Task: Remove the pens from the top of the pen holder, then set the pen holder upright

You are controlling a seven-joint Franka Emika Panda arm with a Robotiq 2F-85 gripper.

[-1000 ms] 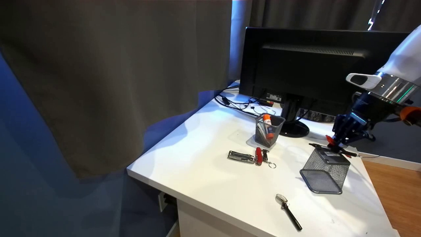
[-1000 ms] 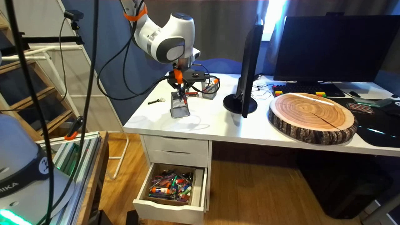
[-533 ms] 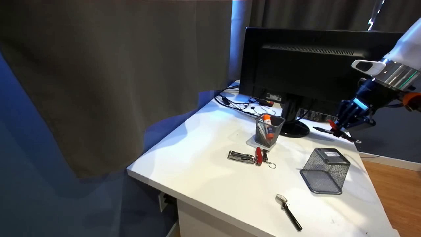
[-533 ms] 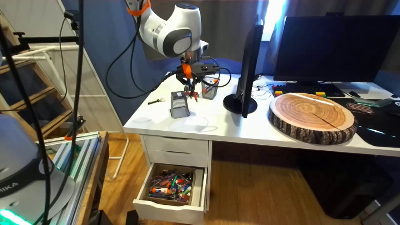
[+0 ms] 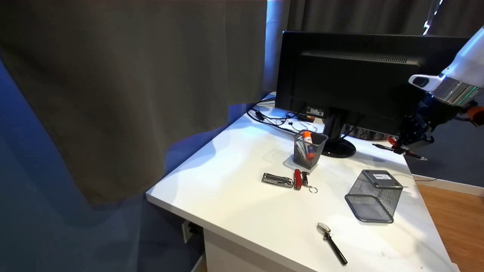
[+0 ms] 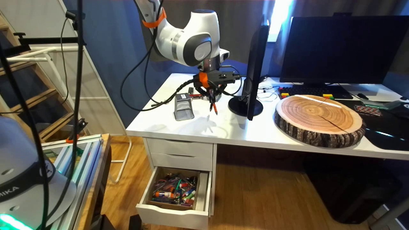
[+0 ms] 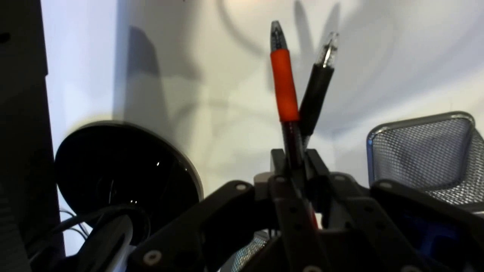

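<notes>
Standing upside down on the left of the table [image 6: 153, 123], in an exterior view, the pen holder [image 6: 183, 107] is showing dark grey mesh, labelled base facing up. Side-on monitor [image 6: 255, 70] and wood slice [image 6: 319, 119] are sitting to its right, dark curtain [image 6: 236, 28] hanging behind. Gripper [image 7: 297, 158] is holding two overlapping pens [image 7: 285, 90] clamped, one orange-red, one black, over the table, right of the pen holder.

Metal-mesh pen holder [image 5: 374, 194], plastic pens [image 7: 285, 87], glossy monitor base [image 5: 340, 148]
</notes>
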